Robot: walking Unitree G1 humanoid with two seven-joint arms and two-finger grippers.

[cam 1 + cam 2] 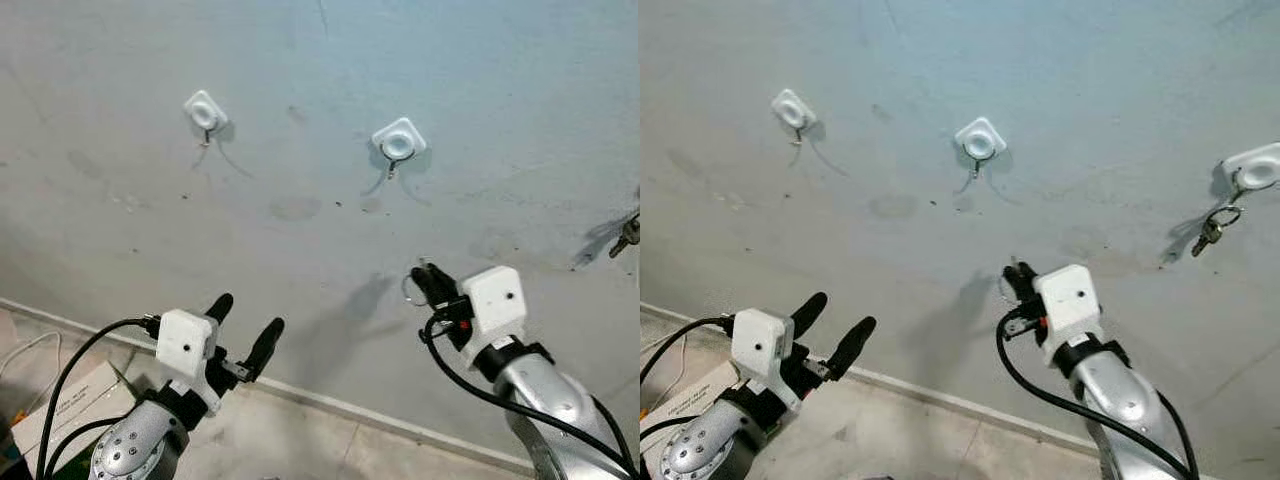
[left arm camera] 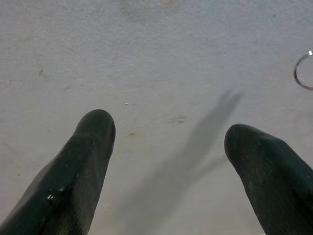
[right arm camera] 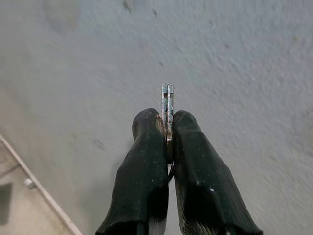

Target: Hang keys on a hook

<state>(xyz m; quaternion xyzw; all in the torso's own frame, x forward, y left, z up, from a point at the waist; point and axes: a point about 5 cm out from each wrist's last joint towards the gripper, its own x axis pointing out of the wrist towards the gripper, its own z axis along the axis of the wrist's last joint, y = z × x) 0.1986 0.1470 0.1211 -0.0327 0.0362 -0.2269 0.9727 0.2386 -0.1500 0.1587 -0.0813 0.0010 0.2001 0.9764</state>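
Observation:
Three white hooks are stuck on the grey wall: a left hook [image 1: 205, 112], a middle hook [image 1: 398, 142] and a right hook [image 1: 1255, 170]. A set of keys [image 1: 1210, 232] hangs from the right hook. My right gripper [image 1: 428, 280] is raised in front of the wall, below and slightly right of the middle hook, shut on thin metal keys that stick out past its fingertips. Their ring [image 1: 412, 290] shows beside the fingers in the head view. My left gripper [image 1: 245, 318] is held lower at the left, open with nothing in it, pointing at the wall.
A white baseboard [image 1: 330, 405] runs along the foot of the wall above a tiled floor. A cardboard box [image 1: 60, 405] and a white cable [image 1: 25, 350] lie at the lower left. Black cables loop from both wrists.

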